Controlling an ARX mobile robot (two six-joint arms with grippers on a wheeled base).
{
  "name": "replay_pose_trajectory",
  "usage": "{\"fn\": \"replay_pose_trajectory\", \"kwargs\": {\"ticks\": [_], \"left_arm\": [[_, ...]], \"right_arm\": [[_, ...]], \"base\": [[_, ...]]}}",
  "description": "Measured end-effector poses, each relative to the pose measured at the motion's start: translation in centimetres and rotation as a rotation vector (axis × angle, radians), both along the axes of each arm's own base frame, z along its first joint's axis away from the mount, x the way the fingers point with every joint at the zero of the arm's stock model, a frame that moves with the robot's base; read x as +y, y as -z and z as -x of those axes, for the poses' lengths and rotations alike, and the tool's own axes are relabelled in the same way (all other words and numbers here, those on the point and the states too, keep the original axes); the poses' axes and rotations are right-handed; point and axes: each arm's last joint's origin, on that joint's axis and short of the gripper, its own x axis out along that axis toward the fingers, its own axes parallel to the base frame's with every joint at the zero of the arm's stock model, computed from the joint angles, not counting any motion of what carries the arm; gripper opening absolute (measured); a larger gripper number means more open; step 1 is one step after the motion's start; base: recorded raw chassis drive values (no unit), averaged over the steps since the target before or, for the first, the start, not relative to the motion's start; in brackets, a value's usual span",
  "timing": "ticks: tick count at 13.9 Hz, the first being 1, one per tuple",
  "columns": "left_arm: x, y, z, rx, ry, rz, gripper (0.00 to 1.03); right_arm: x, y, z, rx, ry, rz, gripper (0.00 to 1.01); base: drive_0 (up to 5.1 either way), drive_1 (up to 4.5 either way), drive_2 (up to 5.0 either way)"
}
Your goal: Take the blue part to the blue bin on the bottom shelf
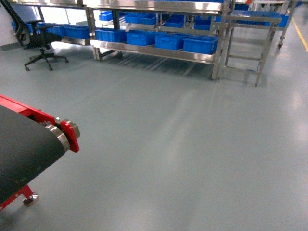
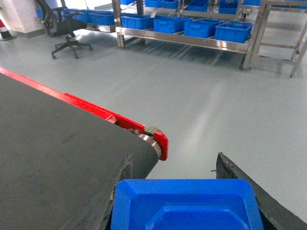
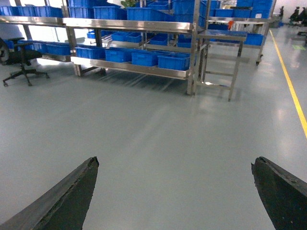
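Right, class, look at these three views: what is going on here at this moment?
The left gripper holds the blue part between its fingers, beside the end of a black conveyor belt. The right gripper is open and empty. The bottom shelf with its blue bins stands far across the grey floor, so the part has not been delivered yet.

A bright-blue part [image 2: 187, 203], blue bins [image 1: 199, 44] on steel shelving, a black belt [image 2: 53, 153] with red, seemingly plain, frame.
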Motion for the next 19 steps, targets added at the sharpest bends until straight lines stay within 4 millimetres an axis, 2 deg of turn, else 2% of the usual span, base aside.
{"fn": "replay_pose_trajectory", "kwargs": {"ticks": [19], "left_arm": [[-0.03, 0.02, -0.02, 0.002, 0.003, 0.0, 0.43]], "right_arm": [[0.0, 0.01, 0.0, 0.001, 0.0, 0.0, 0.98]], "base": [[-1.4, -1.4, -1.4]]}}
